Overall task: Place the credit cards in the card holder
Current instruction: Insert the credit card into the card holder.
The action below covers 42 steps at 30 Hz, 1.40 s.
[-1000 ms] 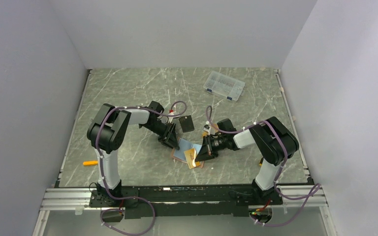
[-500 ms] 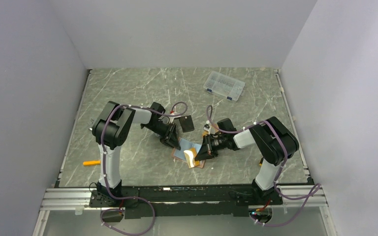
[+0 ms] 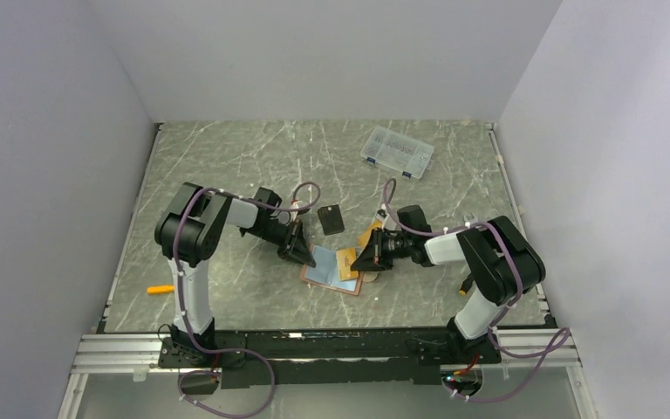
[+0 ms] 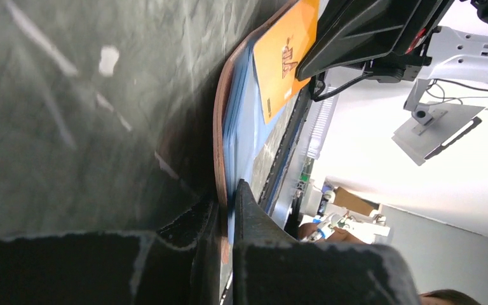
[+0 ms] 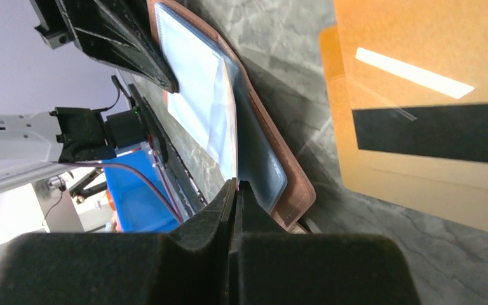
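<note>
The left gripper (image 4: 227, 204) is clamped on the near-left edge of the tan-brown leather fold-over card holder (image 4: 218, 127). Its two fingers pinch the leather and the blue-grey pocket layers together, so the holder lies spread open and pinned on the grey marbled desk (image 3: 227, 157). The right gripper (image 5: 236, 188) has its fingers pressed together on the edge of an orange-gold credit card. Its tips sit at the holder's opposite edge, right by the lip of a pocket; whether they touch it I cannot tell. This card (image 4: 286, 54) is over the holder's inner face at that far end, held in the right gripper. More orange-gold credit cards (image 5: 432, 133), black-striped, lie overlapped on the desk just beside the holder's right edge.

The step in hand looks like seating a card into a pocket while the left arm steadies the holder. The next move likely calls for the right gripper to push that card squarely along the pocket mouth without lifting the holder, then fetch another from beside it.
</note>
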Available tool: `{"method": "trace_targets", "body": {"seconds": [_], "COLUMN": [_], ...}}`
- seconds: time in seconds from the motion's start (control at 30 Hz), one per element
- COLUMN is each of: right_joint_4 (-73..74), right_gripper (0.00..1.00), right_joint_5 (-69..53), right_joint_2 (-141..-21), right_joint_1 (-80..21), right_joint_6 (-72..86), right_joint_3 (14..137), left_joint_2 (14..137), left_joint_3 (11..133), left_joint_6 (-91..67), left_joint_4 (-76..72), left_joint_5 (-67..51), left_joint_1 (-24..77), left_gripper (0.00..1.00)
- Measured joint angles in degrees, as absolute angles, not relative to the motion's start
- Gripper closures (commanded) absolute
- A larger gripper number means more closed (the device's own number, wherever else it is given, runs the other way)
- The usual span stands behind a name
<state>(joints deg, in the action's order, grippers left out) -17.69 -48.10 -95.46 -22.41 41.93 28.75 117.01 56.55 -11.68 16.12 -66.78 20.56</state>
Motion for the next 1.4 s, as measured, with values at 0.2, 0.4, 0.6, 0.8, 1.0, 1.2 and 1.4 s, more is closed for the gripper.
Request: {"method": "trace_targets", "body": {"seconds": [0.2, 0.4, 0.6, 0.8, 1.0, 1.2, 1.4], "right_joint_4": [-17.76, -17.63, -18.15, -19.51, -19.84, -20.34, -20.69], "right_gripper": [1.00, 1.00, 1.00, 1.00, 1.00, 1.00, 1.00], "right_joint_5": [-48.10, -50.09, -52.82, -55.22, -56.29, -57.06, -56.95], "right_joint_2": [-96.05, -96.79, -98.43, -99.94, -101.43, -102.96, -103.20], "right_joint_1": [-22.44, -22.44, -23.03, -23.53, -23.81, -23.90, -24.12], "right_joint_6": [42.19, 42.00, 41.58, 41.67, 41.67, 42.44, 42.92], "right_joint_3": [30.52, 30.52, 30.13, 28.93, 28.99, 29.71, 30.55], "left_joint_2": [114.78, 114.69, 114.69, 114.67, 114.67, 114.67, 114.67], "left_joint_3": [53.36, 53.23, 53.23, 53.23, 53.23, 53.23, 53.23], "left_joint_6": [-14.70, -15.59, -15.77, -15.77, -15.77, -15.77, -15.73], "left_joint_4": [12.64, 11.84, 11.79, 11.84, 11.84, 11.86, 11.90], "left_joint_5": [-66.26, -65.89, -65.47, -65.14, -65.10, -65.08, -65.06], "left_joint_1": [19.77, 19.57, 19.57, 19.57, 19.57, 19.57, 19.57], "left_gripper": [1.00, 1.00, 1.00, 1.00, 0.97, 0.91, 0.91]}}
